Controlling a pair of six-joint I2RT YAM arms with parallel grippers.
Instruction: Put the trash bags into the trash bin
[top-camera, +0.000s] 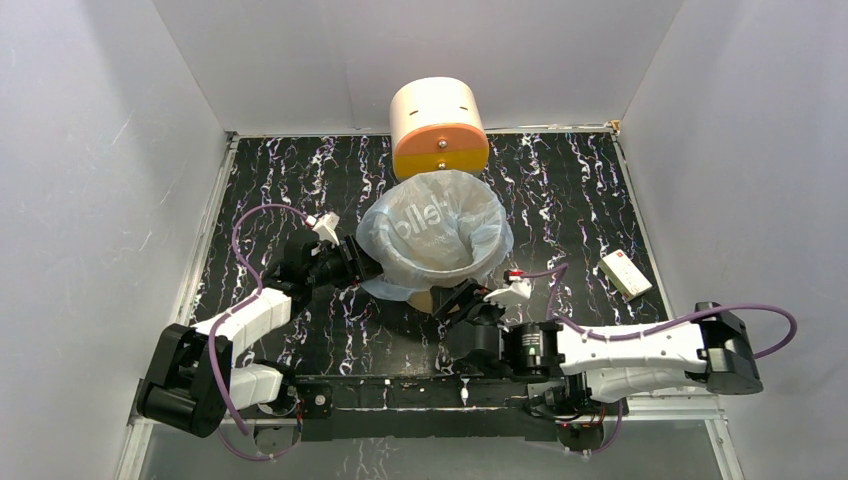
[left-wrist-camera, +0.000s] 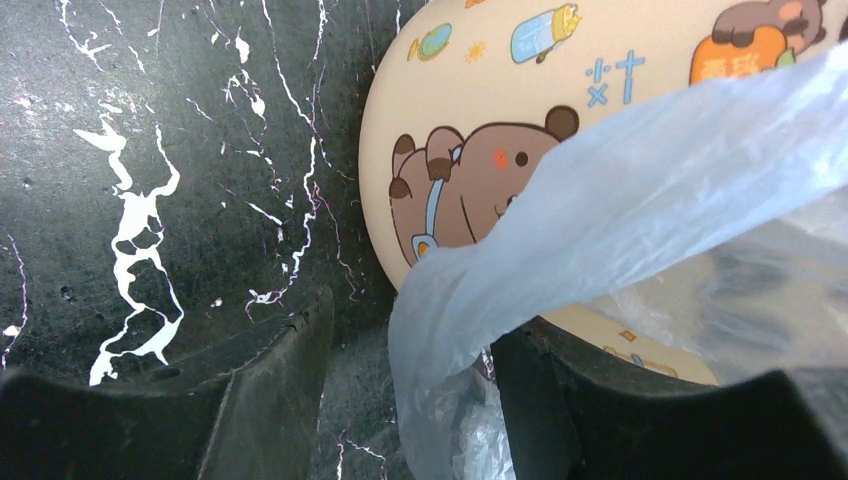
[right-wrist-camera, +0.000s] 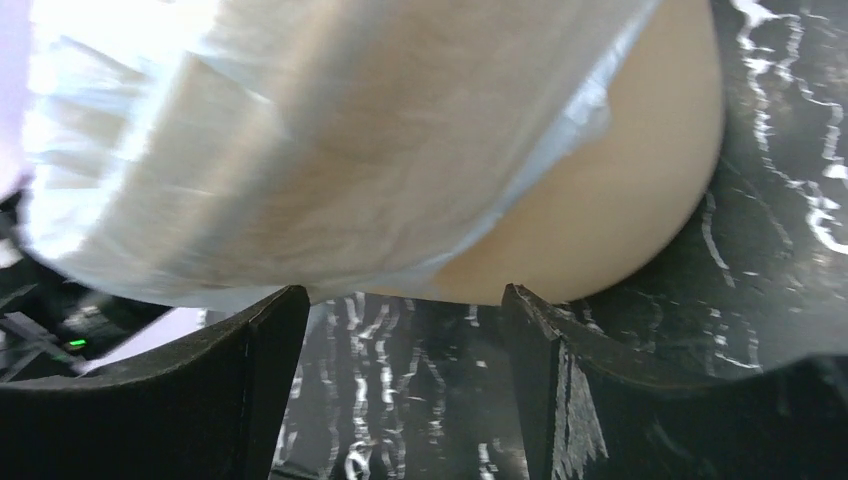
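Draping over the rim of the bin (left-wrist-camera: 480, 120), the trash bag (top-camera: 437, 225) lines its mouth: thin pale-blue film, crinkled, with white lettering on the inside far wall. The tan bin carries cartoon bears and stands mid-table toward the far edge, just in front of a cream cylinder (top-camera: 438, 128) with an orange front. The table (top-camera: 580, 190) is black with white veining, shut in by plain white walls (top-camera: 90, 150); a small box (top-camera: 625, 274) lies near its right edge. My left gripper (left-wrist-camera: 412, 330) reaches low to the bin's left side, fingers apart, a loose fold of film hanging between them unpinched. My right gripper (right-wrist-camera: 405, 300) sits at the bin's near side, fingers spread, only table between them.
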